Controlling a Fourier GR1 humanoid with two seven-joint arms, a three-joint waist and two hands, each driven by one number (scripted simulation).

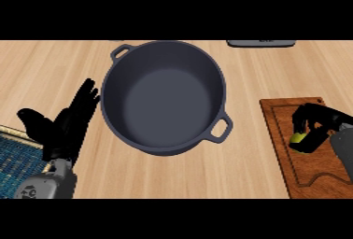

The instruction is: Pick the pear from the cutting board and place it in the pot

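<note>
- A big dark grey pot [164,95] sits in the middle of the wooden tabletop [55,70], toward the far edge. Nothing shows inside it.
- The pot has two small handles, one at its far left and one at its near right.
- A brown cutting board [296,172] lies at the right edge of the tabletop, well apart from the pot.
- The pear [299,138] is yellow-green and is still on the cutting board, near its middle.
- The right hand [318,125] comes in from the right edge. Its fingers curl around the pear and hide most of it.
- The left hand [66,128] is at the left side of the tabletop, just beside the pot. Its fingers are straight and point up, and it holds nothing.
- A blue woven mat [17,156] shows at the left edge, partly under the left arm.
- A flat dark thing [260,43] peeks in at the far edge; I cannot tell what it is.
</note>
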